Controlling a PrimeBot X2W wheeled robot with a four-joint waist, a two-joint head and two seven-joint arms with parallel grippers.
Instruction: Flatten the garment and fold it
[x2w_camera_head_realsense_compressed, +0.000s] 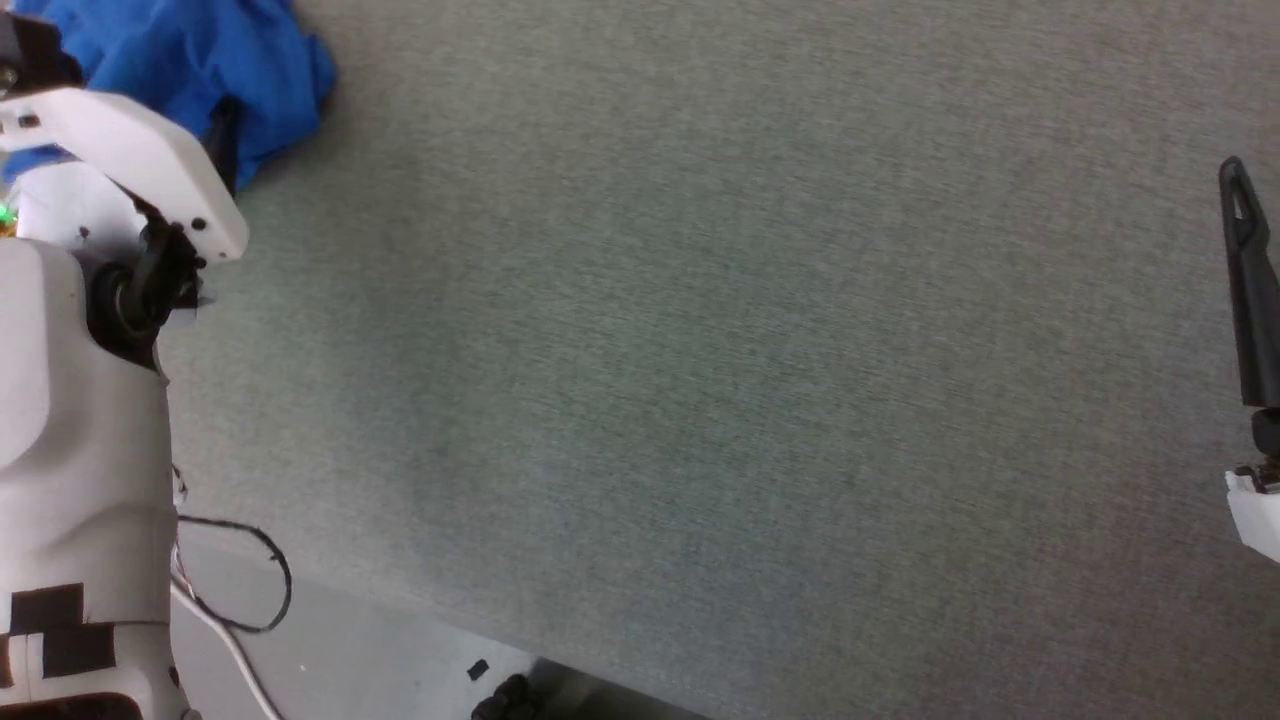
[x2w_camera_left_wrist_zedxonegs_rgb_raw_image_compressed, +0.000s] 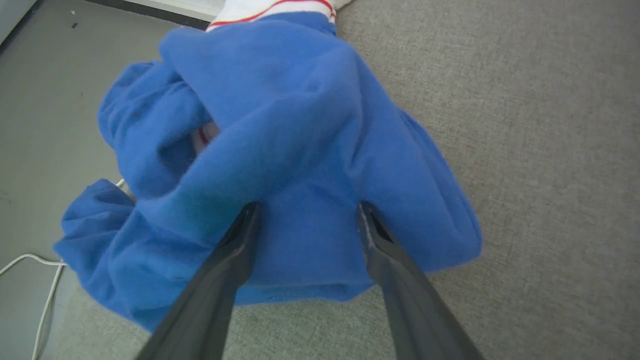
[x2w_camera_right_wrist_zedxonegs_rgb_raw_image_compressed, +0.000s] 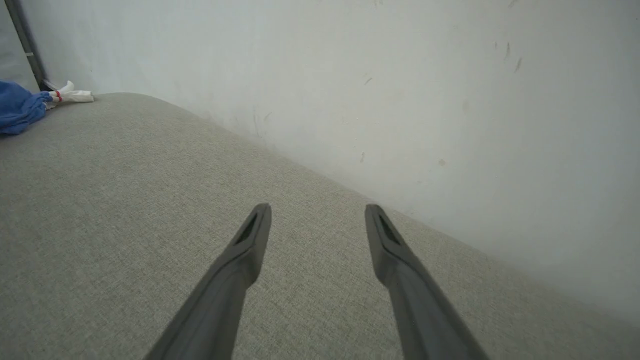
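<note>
The garment (x2w_camera_left_wrist_zedxonegs_rgb_raw_image_compressed: 280, 125) is a crumpled bright blue heap at the left end of the grey padded surface (x2w_camera_left_wrist_zedxonegs_rgb_raw_image_compressed: 525, 125), with a white band and red stripe (x2w_camera_left_wrist_zedxonegs_rgb_raw_image_compressed: 270, 10) at its far side. My left gripper (x2w_camera_left_wrist_zedxonegs_rgb_raw_image_compressed: 307, 210) is open, its two fingertips resting on or just over the near fold of the cloth, nothing pinched. In the head view the garment (x2w_camera_head_realsense_compressed: 200, 70) sits at the top left, partly behind my left forearm (x2w_camera_head_realsense_compressed: 130, 150). My right gripper (x2w_camera_right_wrist_zedxonegs_rgb_raw_image_compressed: 317, 212) stands open and empty far from the garment (x2w_camera_right_wrist_zedxonegs_rgb_raw_image_compressed: 20, 107); one of its fingers (x2w_camera_head_realsense_compressed: 1250, 290) shows at the right edge.
The grey surface (x2w_camera_head_realsense_compressed: 700, 350) stretches wide between the two arms. A pale wall (x2w_camera_right_wrist_zedxonegs_rgb_raw_image_compressed: 400, 75) runs along its far side. Grey floor with a black cable (x2w_camera_head_realsense_compressed: 240, 600) lies past the near left edge, and a white cable (x2w_camera_left_wrist_zedxonegs_rgb_raw_image_compressed: 40, 280) lies beside the garment.
</note>
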